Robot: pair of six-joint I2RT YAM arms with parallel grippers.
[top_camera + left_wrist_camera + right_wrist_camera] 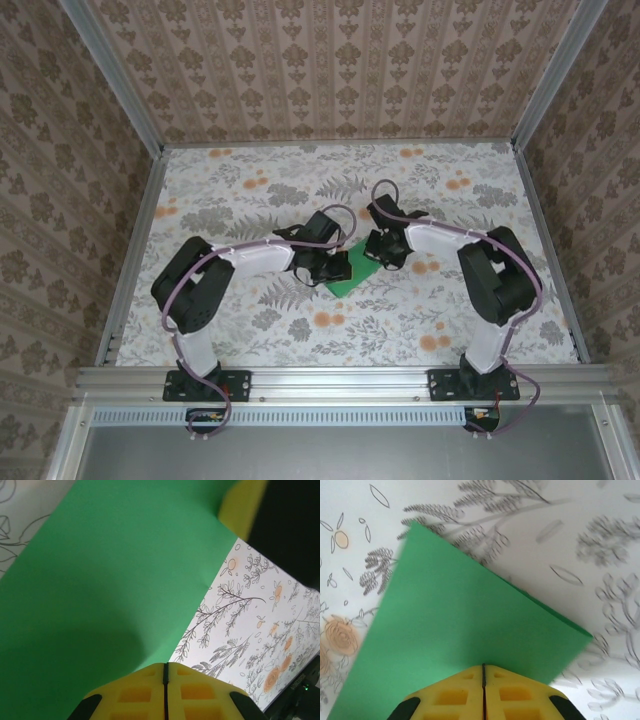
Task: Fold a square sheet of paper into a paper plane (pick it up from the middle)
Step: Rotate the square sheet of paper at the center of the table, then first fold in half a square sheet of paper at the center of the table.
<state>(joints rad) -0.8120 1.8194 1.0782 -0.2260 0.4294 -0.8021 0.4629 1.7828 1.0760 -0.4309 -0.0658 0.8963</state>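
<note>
Paper (350, 281) laid at centre of table (250, 325), set diagonally, long axis run near-left to far-right, one corner pointed near, left claw (165, 667) clenched, right claw (483, 667) clenched, both tips seen over paper

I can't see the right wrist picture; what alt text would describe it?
A green paper sheet covers part of a white cloth printed with grey leaves and orange flowers, one corner pointing to the upper left. At the bottom edge, two yellow jaws are pressed shut at the sheet's near side.
</note>
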